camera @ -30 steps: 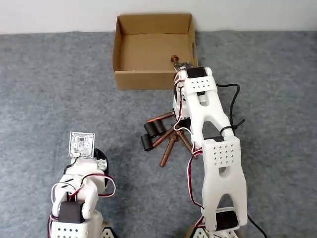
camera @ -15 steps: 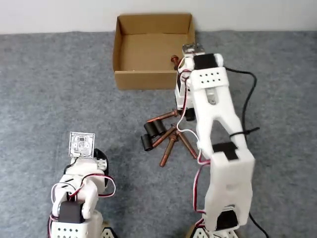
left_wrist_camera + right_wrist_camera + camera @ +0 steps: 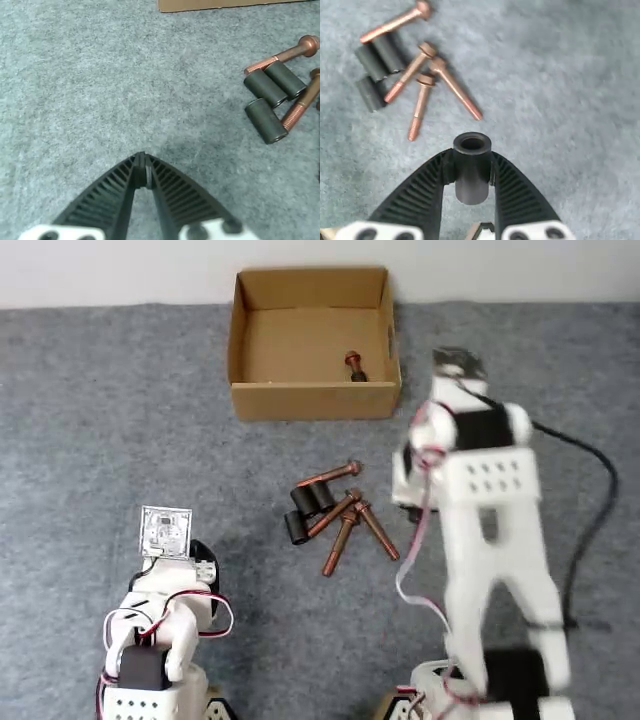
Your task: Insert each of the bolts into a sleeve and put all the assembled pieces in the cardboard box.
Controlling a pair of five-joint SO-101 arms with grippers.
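Logged right pincer (image 3: 471, 161) clamped on a black sleeve (image 3: 471, 182), open bore toward the wrist camera, over bare grey counter (image 3: 100, 390). Placed the right arm (image 3: 490, 500) between 3 and 5 o'clock in the high view, apart from the cardboard box (image 3: 240, 340).

Found the box at 12 o'clock, open side up. Noted one copper bolt (image 3: 351, 362) inside, toward the 4 o'clock part of the box floor, with something dark at its lower end. Unable to identify that dark part.

Counted four more bolts and three more sleeves in a loose cluster (image 3: 335, 515) at the counter's centre, at 9 o'clock from the right arm. Saw a first sleeve (image 3: 262, 89) touching a second sleeve (image 3: 285, 80), both against a long bolt (image 3: 287, 54). Saw a third sleeve (image 3: 265, 121) just beside them, touched by the threaded end of another bolt (image 3: 300, 102).

Logged left pincer (image 3: 141, 167) together, tips touching, low over bare counter. Placed the left arm (image 3: 160, 640) folded at 7 o'clock, well apart from the cluster.
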